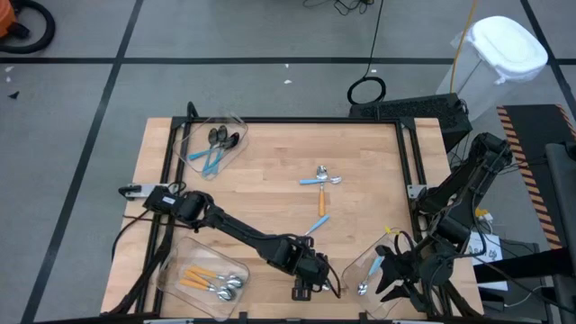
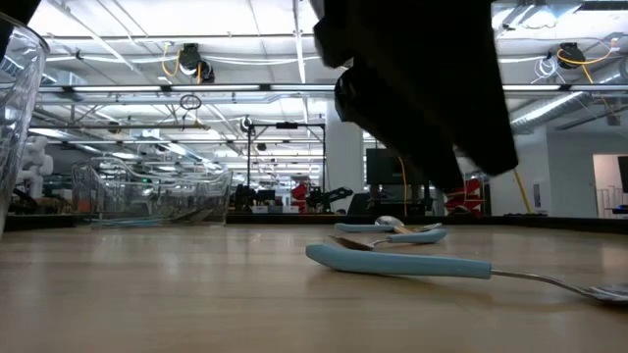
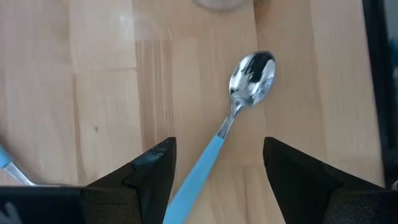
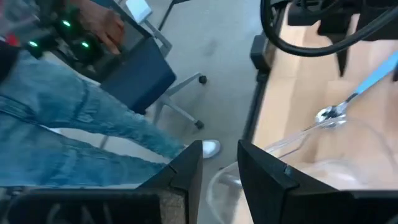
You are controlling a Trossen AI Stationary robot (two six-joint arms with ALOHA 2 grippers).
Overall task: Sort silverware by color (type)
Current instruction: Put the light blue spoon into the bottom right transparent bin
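Two jaws of the left gripper [image 3: 217,180] stand wide, straddling a blue-handled spoon [image 3: 239,109] at the high view's lower centre, ready to close. Right gripper [image 4: 219,174], narrow and empty, waits at lower right over a clear bin [image 1: 360,270].

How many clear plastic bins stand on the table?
3. Seen from above: one bin at the upper-left corner, one bin at the lower-left corner, and one bin near the lower-right corner. Part of the lower edge is covered, so another may be hidden.
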